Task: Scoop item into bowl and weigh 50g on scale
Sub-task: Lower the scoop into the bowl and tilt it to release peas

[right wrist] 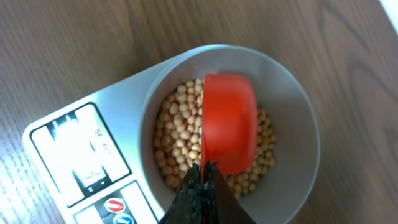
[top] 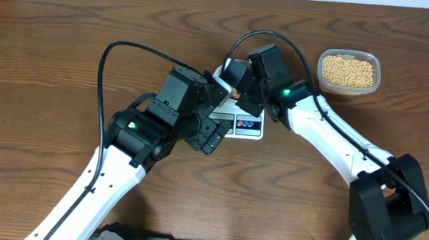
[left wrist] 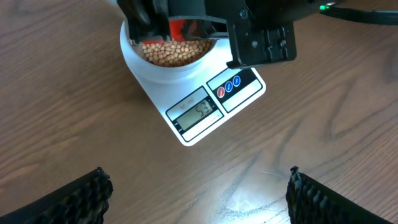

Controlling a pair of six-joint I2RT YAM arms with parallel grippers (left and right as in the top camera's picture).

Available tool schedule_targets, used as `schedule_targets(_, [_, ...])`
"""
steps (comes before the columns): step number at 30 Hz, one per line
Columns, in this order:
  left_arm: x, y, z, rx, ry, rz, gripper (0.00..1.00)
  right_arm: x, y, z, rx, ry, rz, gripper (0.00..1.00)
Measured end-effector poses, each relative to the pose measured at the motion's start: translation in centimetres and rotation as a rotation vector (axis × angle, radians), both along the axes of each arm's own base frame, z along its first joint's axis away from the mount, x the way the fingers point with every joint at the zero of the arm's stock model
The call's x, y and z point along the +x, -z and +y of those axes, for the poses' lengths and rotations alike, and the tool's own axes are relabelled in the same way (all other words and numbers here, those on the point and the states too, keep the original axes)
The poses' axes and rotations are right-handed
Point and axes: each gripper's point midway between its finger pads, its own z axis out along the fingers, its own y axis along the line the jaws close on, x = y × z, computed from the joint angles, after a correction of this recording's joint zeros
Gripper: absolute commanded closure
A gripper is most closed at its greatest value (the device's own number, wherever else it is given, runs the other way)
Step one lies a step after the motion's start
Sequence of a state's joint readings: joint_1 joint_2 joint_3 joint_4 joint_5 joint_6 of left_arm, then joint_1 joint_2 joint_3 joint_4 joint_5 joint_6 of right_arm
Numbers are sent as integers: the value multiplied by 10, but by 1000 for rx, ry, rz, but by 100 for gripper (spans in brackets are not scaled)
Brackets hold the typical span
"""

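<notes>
- The right pincer [right wrist: 202, 185] is clamped on a glossy red scoop [right wrist: 229, 121], with beans [right wrist: 174, 140] heaped at its 9 o'clock.
- Round tan beans are held in the smooth pale bowl [right wrist: 298, 118], set on the flat white scale [right wrist: 68, 149].
- The left pincer [left wrist: 202, 199] is spread wide apart.

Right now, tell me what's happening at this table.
The right gripper is shut on the handle of a red scoop, holding it inside the bowl, over the beans in it. The bowl sits on the scale, whose display shows digits too blurred to read surely. The left gripper hangs open near the scale, holding nothing. A clear tub with more beans stands off to the right.
</notes>
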State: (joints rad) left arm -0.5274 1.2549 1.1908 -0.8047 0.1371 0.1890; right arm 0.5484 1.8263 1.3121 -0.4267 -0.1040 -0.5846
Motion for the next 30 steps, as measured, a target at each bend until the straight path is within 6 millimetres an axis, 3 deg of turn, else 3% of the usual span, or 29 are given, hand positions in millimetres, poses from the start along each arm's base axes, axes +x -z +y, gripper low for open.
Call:
schedule_targets(17, [0,0,0,0,0,0,8,-12,3,6,78,55,101,99])
schedule_targets(30, [0,0,0,0,0,0,8,-7,-2,5,174,126,158,99])
